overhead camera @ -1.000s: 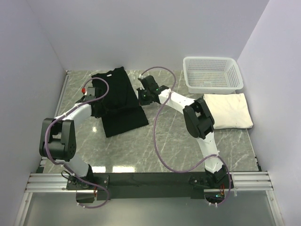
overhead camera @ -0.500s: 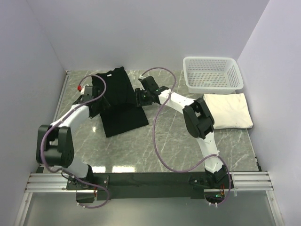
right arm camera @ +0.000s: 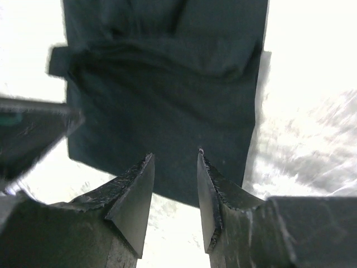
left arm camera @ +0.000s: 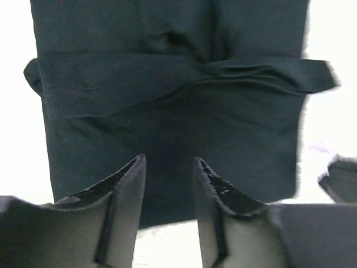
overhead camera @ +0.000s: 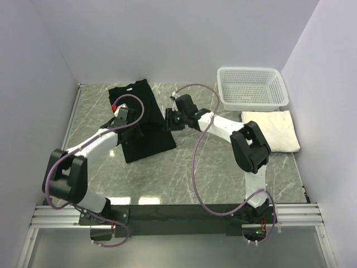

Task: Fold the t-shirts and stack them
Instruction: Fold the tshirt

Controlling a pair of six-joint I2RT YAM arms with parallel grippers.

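Note:
The black t-shirt [overhead camera: 146, 106] lies flat on the table as a long folded strip, collar at the far end. A sleeve band crosses the black t-shirt [left arm camera: 167, 117] in the left wrist view. My left gripper [overhead camera: 128, 127] hovers over the shirt's left half, and my left gripper [left arm camera: 169, 162] is open with nothing between its fingers. My right gripper [overhead camera: 169, 120] sits at the shirt's right edge, and my right gripper [right arm camera: 175, 156] is open and empty above the black t-shirt [right arm camera: 167, 95]. The cream-white t-shirt [overhead camera: 271, 131] lies folded at the right.
A white mesh basket [overhead camera: 252, 89] stands at the back right, just behind the cream shirt. White walls close in the left, far and right sides. Purple cables loop off both arms over the marble table [overhead camera: 184, 173].
Both grippers went from shut to open and let go of the black shirt. The left arm swung right over the shirt; the right arm rose slightly.

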